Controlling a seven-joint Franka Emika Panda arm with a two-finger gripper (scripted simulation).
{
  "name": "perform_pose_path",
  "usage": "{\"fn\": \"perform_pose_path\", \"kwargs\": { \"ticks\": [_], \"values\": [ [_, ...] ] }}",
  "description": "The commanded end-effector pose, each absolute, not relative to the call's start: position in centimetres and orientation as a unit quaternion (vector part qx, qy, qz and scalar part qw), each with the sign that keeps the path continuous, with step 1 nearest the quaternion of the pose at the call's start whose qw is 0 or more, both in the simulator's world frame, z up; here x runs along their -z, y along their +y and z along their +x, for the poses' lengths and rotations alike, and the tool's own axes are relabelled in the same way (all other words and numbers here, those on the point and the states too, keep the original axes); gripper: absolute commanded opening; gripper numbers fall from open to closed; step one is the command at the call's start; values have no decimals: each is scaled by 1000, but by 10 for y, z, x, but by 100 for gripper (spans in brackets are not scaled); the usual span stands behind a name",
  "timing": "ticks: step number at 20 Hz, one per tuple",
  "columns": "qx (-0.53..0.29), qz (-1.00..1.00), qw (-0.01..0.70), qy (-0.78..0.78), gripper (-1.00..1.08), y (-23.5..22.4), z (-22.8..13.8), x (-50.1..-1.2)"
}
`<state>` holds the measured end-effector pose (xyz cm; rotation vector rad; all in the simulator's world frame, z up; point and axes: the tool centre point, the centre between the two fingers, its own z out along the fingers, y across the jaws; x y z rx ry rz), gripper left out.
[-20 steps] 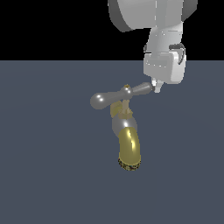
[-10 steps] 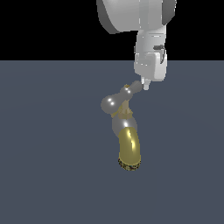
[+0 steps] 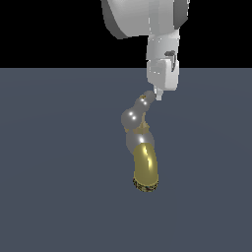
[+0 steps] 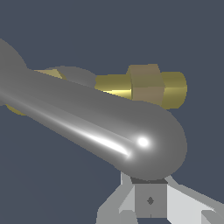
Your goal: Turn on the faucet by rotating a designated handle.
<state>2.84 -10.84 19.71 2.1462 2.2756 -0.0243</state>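
The faucet stands low in the middle of the exterior view, its curved brass spout ending in a dark speckled rim. On its brass stem sits the handle, a shiny silver crossbar angled steeply up toward the exterior view's right. My gripper hangs from above, shut with nothing between its fingers, its tip touching the crossbar's upper end. In the wrist view the handle fills the picture, one bulbous end lying just beyond my gripper, with the brass knob behind it.
The faucet rests on a flat dark blue-grey floor that spreads on all sides. The arm's white wrist and link come down from above, to the exterior view's right of the faucet. Nothing else shows.
My gripper has moved toward the exterior view's left, staying against the crossbar's end. The handle has swung with it, from nearly level to steeply angled. The spout has stayed put.
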Motion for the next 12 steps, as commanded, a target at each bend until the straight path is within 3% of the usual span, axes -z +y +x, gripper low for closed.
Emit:
{"fn": "perform_pose_path", "kwargs": {
  "ticks": [1,12],
  "values": [
    [3,670,1,742,-100,-65,32,-197],
    [0,662,0,749,-100,8,36,-197]
  ]
}}
